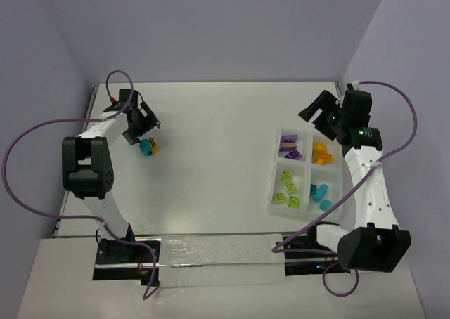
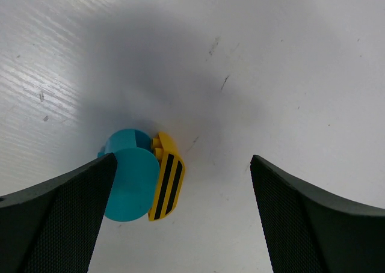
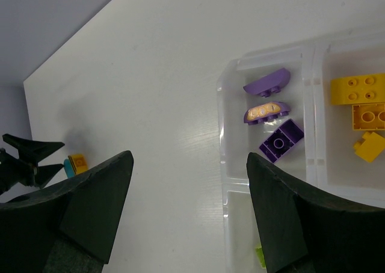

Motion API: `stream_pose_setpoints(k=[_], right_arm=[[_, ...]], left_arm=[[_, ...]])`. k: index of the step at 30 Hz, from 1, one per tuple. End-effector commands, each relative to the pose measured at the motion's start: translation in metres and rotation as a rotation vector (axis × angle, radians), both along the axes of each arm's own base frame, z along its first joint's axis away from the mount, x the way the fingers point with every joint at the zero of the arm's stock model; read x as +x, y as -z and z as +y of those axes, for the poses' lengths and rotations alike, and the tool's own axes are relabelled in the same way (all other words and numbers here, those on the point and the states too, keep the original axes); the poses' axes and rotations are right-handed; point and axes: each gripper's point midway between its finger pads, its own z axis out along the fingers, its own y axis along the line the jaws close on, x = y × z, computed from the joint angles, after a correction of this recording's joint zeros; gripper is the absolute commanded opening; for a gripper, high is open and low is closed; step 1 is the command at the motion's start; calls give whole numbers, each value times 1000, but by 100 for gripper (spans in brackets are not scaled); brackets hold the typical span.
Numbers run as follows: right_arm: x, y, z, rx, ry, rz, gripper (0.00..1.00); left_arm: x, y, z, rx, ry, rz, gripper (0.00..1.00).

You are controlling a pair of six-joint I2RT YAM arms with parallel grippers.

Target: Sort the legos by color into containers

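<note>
A joined teal and orange-yellow lego pair (image 1: 148, 147) lies on the white table at the left. My left gripper (image 1: 140, 128) is open just behind it. In the left wrist view the teal part (image 2: 129, 174) sits against the left finger, the yellow black-striped part (image 2: 167, 177) lies between the jaws, and the gripper (image 2: 182, 160) is open. The compartment tray (image 1: 275, 175) at the right holds purple (image 1: 290, 147), yellow (image 1: 322, 152), lime green (image 1: 288, 192) and teal (image 1: 320, 192) legos. My right gripper (image 1: 323, 115) is open and empty above the tray's far edge (image 3: 189, 159).
A clear flat strip with black brackets (image 1: 211, 259) lies along the near edge between the arm bases. Purple cables loop off both arms. Walls close in the table at the back and sides. The right wrist view shows purple bricks (image 3: 281, 142) and yellow bricks (image 3: 361, 89).
</note>
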Motion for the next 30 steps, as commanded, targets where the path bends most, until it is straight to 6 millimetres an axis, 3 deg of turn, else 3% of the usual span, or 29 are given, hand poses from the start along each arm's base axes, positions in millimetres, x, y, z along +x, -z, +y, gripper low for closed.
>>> stream_pose_setpoints(k=[1,6,10,15,20,22,26,30], right_arm=[[6,-13,3,-9,-17,-56,83],[7,-14,5,-4,-25,-61,83],[6,-15,7,1,-30,-63,83],[5,-14,7,1,-31,-60,83],[5,-11,9,10,-35,-54,83],[4,-11,9,9,-37,-56,83],[3,-13,8,1,-39,-58,83],[4,-12,10,7,-46,-56,83]], left_arm=[[-5,9,-7,41,47,34,99],[-17,8,-2,134,25,48,99],[-21,13,-11,108,65,48,99],[-32,20,-41,46,154,71,99],[-44,9,-88,-9,242,71,99],[-48,-1,-97,20,274,69,99],[-47,-26,-68,157,243,42,99],[-45,-34,-26,200,154,53,99]])
